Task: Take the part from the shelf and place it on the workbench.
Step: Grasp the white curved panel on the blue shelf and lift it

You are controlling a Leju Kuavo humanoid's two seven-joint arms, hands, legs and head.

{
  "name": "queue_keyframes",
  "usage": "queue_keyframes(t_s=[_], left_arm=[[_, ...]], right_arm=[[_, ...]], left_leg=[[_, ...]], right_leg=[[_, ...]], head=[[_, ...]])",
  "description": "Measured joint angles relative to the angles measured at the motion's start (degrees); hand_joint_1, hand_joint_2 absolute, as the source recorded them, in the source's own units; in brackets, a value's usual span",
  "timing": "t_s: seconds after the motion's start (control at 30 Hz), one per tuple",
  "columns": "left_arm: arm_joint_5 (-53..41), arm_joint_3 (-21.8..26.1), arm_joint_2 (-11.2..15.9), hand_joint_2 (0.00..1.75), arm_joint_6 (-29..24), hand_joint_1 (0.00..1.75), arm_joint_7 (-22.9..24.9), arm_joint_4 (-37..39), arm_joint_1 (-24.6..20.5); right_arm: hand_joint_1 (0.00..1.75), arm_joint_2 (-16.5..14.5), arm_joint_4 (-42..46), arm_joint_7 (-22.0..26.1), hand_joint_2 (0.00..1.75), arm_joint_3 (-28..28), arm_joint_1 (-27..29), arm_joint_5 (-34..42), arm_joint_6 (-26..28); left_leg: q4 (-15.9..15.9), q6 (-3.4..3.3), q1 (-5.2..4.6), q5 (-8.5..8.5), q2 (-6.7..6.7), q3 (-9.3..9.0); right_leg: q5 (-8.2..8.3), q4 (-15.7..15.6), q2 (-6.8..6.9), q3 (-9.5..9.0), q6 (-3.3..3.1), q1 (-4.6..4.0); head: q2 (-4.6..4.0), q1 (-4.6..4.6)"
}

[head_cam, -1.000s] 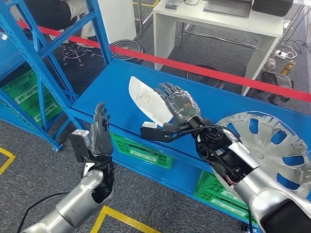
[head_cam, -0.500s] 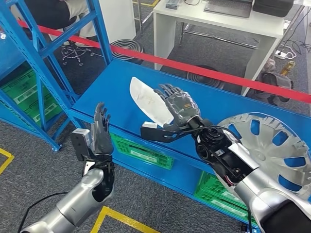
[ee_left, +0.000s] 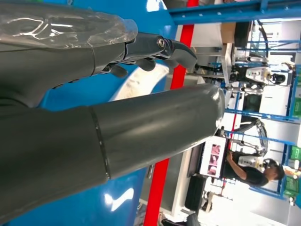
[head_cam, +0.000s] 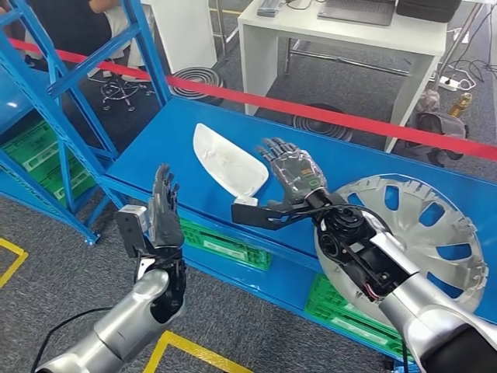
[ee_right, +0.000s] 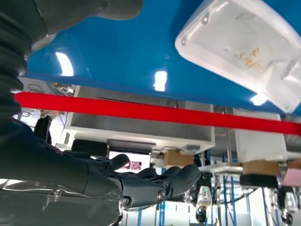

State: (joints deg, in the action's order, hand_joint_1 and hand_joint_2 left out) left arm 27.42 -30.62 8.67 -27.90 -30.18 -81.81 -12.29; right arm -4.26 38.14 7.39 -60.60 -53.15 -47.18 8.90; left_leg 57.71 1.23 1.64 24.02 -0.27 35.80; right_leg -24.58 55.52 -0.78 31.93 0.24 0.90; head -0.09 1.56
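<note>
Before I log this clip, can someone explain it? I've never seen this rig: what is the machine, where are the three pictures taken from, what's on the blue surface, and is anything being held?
This is a humanoid robot with two silver arms, each ending in a many-fingered hand. The wide picture comes from a camera high on its body, looking forward and down. The other two come from cameras at its wrists and appear turned sideways or upside down.

On the blue bench lie a white part and a silver wheel cover. The right hand is spread beside the part, apart from it; the right wrist view shows the part resting on the bench. The left hand is raised in front of the bench with fingers apart. Neither hand holds anything.

A red tape runs behind the bench, with a white desk beyond.
</note>
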Motion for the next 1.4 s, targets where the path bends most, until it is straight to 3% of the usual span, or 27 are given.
queue_keyframes(t_s=[0.1,0.13,0.17,0.2,0.27,0.33,0.43,0.5,0.6,0.63,0.67,0.7,0.77,0.83,0.93,1.0,1.1,1.17,1.2,1.27,1.33,1.4], left_arm=[[0.0,0.0,0.1,0.00,0.0,0.00,0.0,0.0,0.1],[0.0,0.0,0.1,0.00,0.0,0.00,0.0,0.0,0.1],[0.1,0.0,0.1,0.00,0.0,0.00,0.0,0.0,0.2],[0.1,0.0,0.1,0.00,0.0,0.00,0.0,0.0,0.2],[0.2,0.0,0.1,0.00,0.0,0.00,0.0,0.0,0.1],[0.2,0.0,0.1,0.00,0.0,0.00,0.0,0.0,0.0],[0.2,0.0,0.1,0.00,0.0,0.00,0.0,0.0,-0.1],[0.2,0.0,0.1,0.00,0.0,0.00,0.0,0.0,-0.2],[0.2,-0.1,-0.1,0.00,0.2,0.00,0.0,0.0,-0.2],[0.2,-0.1,-0.1,0.00,0.2,0.00,0.0,0.0,-0.2],[0.3,-0.2,-0.1,0.00,0.2,0.00,0.0,0.1,-0.2],[0.3,-0.2,-0.1,0.00,0.3,0.00,0.0,0.1,-0.2],[0.5,-0.2,-0.2,0.00,0.5,0.00,0.0,0.2,-0.3],[0.5,-0.3,-0.4,0.00,0.7,0.00,-0.1,0.3,-0.5],[0.5,-0.4,-0.4,0.00,0.8,0.00,-0.5,0.4,-0.6],[0.5,-0.5,-0.4,0.00,0.9,0.00,-0.6,0.4,-0.7],[0.5,-0.5,-0.4,0.00,0.9,0.00,-0.6,0.5,-0.7],[0.5,-0.5,-0.4,0.00,0.9,0.00,-0.6,0.7,-0.7],[0.6,-0.5,-0.4,0.00,0.9,0.00,-0.6,0.8,-0.7],[0.6,-0.5,-0.4,0.00,0.9,0.00,-0.6,0.9,-0.8],[0.6,-0.5,-0.4,0.00,0.9,0.00,-0.6,1.0,-0.9],[0.6,-0.5,-0.5,0.00,0.9,0.00,-0.7,1.1,-1.0]], right_arm=[[0.00,0.0,0.2,0.0,1.75,0.1,0.1,0.0,0.0],[0.00,0.0,0.2,0.0,1.75,0.1,0.2,0.0,0.0],[0.00,0.1,0.2,0.0,1.75,0.1,0.3,0.1,0.0],[0.00,0.1,0.2,0.0,1.75,0.1,0.3,0.1,0.0],[0.00,0.1,0.2,-0.1,1.75,0.1,0.2,0.2,0.0],[0.00,0.1,0.3,-0.1,1.75,0.1,0.2,0.2,0.0],[0.00,0.2,0.5,-0.1,1.75,0.1,0.2,0.2,0.0],[0.00,0.4,0.5,-0.2,1.75,0.2,0.2,0.3,0.0],[0.00,0.7,0.5,-0.3,1.75,0.2,0.4,0.3,0.0],[0.00,0.8,0.5,-0.4,1.75,0.2,0.5,0.3,0.0],[0.00,0.9,0.5,-0.4,1.75,0.2,0.7,0.3,0.0],[0.00,1.0,0.5,-0.4,1.75,0.2,0.7,0.3,0.0],[0.00,1.1,0.5,-0.4,1.75,0.2,0.7,0.2,0.0],[0.00,1.1,0.6,-0.4,1.75,0.2,0.5,0.2,0.0],[0.00,1.2,0.6,-0.4,1.75,0.2,0.5,0.2,0.0],[0.00,1.2,0.7,-0.4,1.75,0.3,0.4,0.2,0.0],[0.00,1.2,0.7,-0.4,1.75,0.3,0.4,0.2,0.0],[0.00,1.2,0.7,-0.4,1.75,0.3,0.6,0.2,0.0],[0.00,1.2,0.7,-0.4,1.75,0.3,0.6,0.2,0.0],[0.00,1.2,0.7,-0.4,1.75,0.3,0.6,0.2,0.0],[0.00,1.3,0.7,-0.5,1.75,0.4,0.5,0.2,0.0],[0.00,1.3,0.7,-0.6,1.75,0.5,0.5,0.2,0.0]], left_leg=[[11.6,0.44,-0.01,5.56,0.02,5.16],[14.1,0.46,-0.04,6.27,0.02,6.36],[14.4,0.35,-0.09,5.87,0.02,6.44],[12.3,0.11,-0.17,4.46,0.01,5.31],[3.9,-0.63,-0.44,0.76,0.00,0.95],[-1.9,-1.40,-0.81,-0.96,-0.08,-1.78],[-2.9,-2.09,-0.90,-1.07,-0.08,-1.94],[-3.4,-2.52,-0.62,-1.38,0.03,-2.03],[-3.6,-2.88,-0.62,-1.58,0.13,-1.95],[-3.6,-2.91,-0.67,-1.61,0.14,-1.89],[-3.5,-2.92,-0.70,-1.62,0.14,-1.85],[-3.4,-2.91,-0.71,-1.62,0.14,-1.83],[-3.1,-2.80,-0.72,-1.58,0.12,-1.79],[-2.7,-2.39,-0.87,-1.68,0.06,-1.48],[-2.8,-1.53,-0.86,-2.08,0.06,-1.08],[-0.9,-0.99,-0.78,-0.70,0.07,-0.20],[9.4,-0.24,-0.65,5.10,0.07,4.23],[14.0,-0.01,-0.61,6.69,0.07,6.05],[13.2,-0.05,-0.61,5.92,0.07,5.36],[5.7,-0.35,-0.61,2.52,0.10,1.04],[-1.1,-0.86,-0.82,0.31,0.07,-2.58],[-2.8,-1.32,-1.11,0.01,-0.01,-3.12]], right_leg=[[0.33,-0.1,0.05,0.32,-0.58,-0.12],[0.39,-0.1,0.05,0.43,-0.68,-0.24],[0.44,-0.1,0.03,0.50,-0.74,-0.35],[0.46,-0.1,0.00,0.51,-0.77,-0.43],[0.48,-0.1,-0.08,0.49,-0.70,-0.55],[0.55,0.0,-0.16,0.68,-0.40,-0.74],[0.62,0.0,-0.20,1.01,0.42,-0.80],[-1.06,2.0,-0.03,1.90,0.97,-0.78],[-6.78,13.0,0.16,6.49,1.45,-0.73],[-7.77,16.1,0.17,7.74,1.54,-0.71],[-7.67,17.1,0.18,8.05,1.58,-0.71],[-6.47,15.6,0.19,7.17,1.54,-0.71],[-2.77,7.7,0.21,3.07,1.25,-0.72],[-0.72,1.4,0.15,0.10,0.82,-0.91],[-0.19,0.1,0.01,-0.17,-0.05,-1.05],[0.43,-0.4,0.09,-0.14,-0.83,-0.84],[1.12,-0.7,0.25,0.43,-1.43,-0.73],[1.46,-0.7,0.25,1.00,-1.43,-0.76],[1.61,-0.6,0.23,1.23,-1.37,-0.76],[1.81,-0.6,0.19,1.45,-1.19,-0.76],[1.99,-0.5,0.12,1.70,-0.81,-0.98],[2.23,-0.5,0.08,1.98,-0.31,-1.15]], head=[[0.00,0.73],[0.00,0.92],[0.00,1.08],[0.00,1.25],[0.00,1.59],[0.00,1.69],[0.00,1.47],[0.00,1.06],[0.00,0.26],[0.00,0.12],[0.00,0.01],[0.00,-0.08],[0.00,-0.25],[0.00,-0.30],[0.00,-0.29],[0.00,-0.17],[0.00,0.32],[0.00,0.45],[0.00,0.53],[0.00,0.78],[0.00,0.95],[0.00,0.87]])
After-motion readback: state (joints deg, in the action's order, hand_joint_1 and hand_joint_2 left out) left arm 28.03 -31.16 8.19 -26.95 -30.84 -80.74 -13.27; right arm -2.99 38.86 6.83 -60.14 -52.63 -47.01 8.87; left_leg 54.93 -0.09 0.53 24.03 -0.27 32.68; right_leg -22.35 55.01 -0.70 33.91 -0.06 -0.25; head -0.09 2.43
